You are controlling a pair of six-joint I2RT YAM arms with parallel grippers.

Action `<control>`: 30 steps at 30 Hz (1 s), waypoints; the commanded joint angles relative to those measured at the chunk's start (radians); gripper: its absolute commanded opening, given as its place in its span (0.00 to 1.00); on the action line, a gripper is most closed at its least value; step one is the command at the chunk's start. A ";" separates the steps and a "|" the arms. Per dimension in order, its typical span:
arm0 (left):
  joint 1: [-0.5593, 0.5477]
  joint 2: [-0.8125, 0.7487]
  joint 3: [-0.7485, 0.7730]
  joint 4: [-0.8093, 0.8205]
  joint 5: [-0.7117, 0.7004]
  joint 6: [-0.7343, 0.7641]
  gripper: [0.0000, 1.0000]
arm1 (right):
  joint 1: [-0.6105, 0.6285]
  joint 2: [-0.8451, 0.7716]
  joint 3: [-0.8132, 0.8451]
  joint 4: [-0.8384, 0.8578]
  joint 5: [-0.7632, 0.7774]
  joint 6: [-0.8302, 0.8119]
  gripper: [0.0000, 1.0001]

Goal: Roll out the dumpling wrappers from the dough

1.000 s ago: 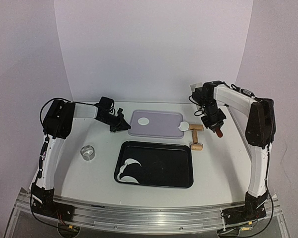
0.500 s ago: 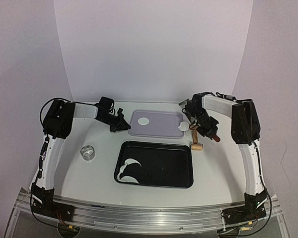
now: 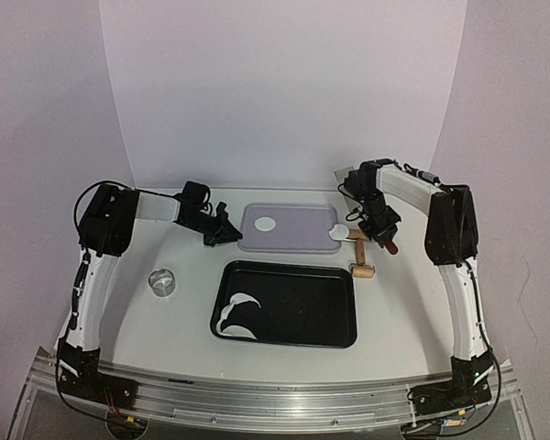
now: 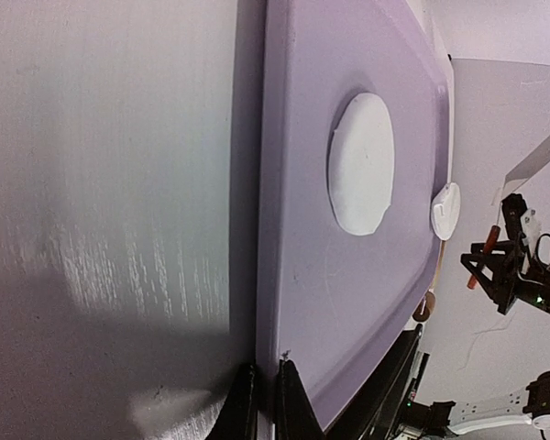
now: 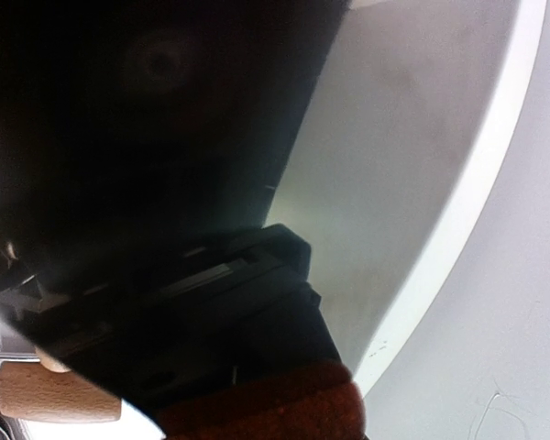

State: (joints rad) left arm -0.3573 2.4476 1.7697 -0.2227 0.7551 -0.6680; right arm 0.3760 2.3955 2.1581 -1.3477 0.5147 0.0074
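Observation:
A round white dumpling wrapper lies on the lilac tray. A second wrapper overhangs that tray's right edge. Curved strips of leftover dough sit at the left of the black tray. My left gripper is shut on the lilac tray's left rim, one finger on each side. Just right of the second wrapper, my right gripper is shut on a red-brown handled tool. What the tool's working end is I cannot tell.
A wooden rolling pin lies between the lilac tray's right end and the black tray's far right corner, under the right gripper. A metal ring cutter stands at the left. The curved backdrop closes off the back and sides.
The right arm has swung inward and back, carrying the red-brown tool toward the lilac tray's right end. The left arm and both trays have not moved.

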 commanded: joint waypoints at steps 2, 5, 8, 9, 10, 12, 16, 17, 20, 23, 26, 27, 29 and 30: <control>-0.011 0.000 -0.093 -0.050 0.051 -0.063 0.05 | -0.029 -0.050 -0.019 -0.341 -0.034 0.049 0.00; -0.011 -0.001 -0.109 -0.042 0.050 -0.064 0.05 | -0.036 -0.080 -0.109 -0.327 -0.042 0.074 0.00; -0.012 -0.017 -0.120 -0.030 0.036 -0.059 0.05 | -0.038 -0.094 -0.169 -0.318 -0.046 0.096 0.00; -0.012 -0.019 -0.119 -0.029 0.033 -0.056 0.05 | -0.038 -0.098 -0.178 -0.316 -0.052 0.100 0.00; -0.013 -0.019 -0.113 -0.031 0.030 -0.053 0.05 | -0.038 -0.100 -0.182 -0.313 -0.057 0.103 0.00; -0.015 -0.013 -0.099 -0.035 0.028 -0.053 0.05 | -0.037 -0.095 -0.179 -0.310 -0.063 0.105 0.00; -0.022 -0.009 -0.083 -0.038 0.029 -0.057 0.05 | -0.038 -0.059 -0.157 -0.314 -0.075 0.113 0.00; -0.022 -0.010 -0.086 -0.035 0.029 -0.060 0.05 | -0.038 -0.050 -0.149 -0.319 -0.077 0.116 0.00; -0.022 -0.012 -0.092 -0.030 0.034 -0.068 0.05 | -0.035 -0.037 -0.131 -0.353 -0.086 0.137 0.00; -0.022 -0.015 -0.090 -0.029 0.032 -0.070 0.05 | -0.018 -0.064 -0.143 -0.372 -0.089 0.147 0.00; -0.024 -0.012 -0.084 -0.029 0.029 -0.072 0.05 | -0.002 -0.065 -0.118 -0.379 -0.113 0.154 0.00; -0.024 -0.009 -0.081 -0.031 0.029 -0.073 0.05 | 0.001 -0.052 -0.105 -0.388 -0.117 0.155 0.00; -0.025 -0.008 -0.076 -0.033 0.032 -0.073 0.05 | 0.002 -0.027 -0.089 -0.401 -0.117 0.156 0.00; -0.026 -0.009 -0.075 -0.032 0.032 -0.073 0.05 | 0.002 -0.017 -0.085 -0.402 -0.117 0.155 0.00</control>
State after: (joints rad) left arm -0.3623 2.4252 1.6948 -0.1571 0.8137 -0.7153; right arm 0.3631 2.3784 2.0053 -1.3507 0.4135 0.1327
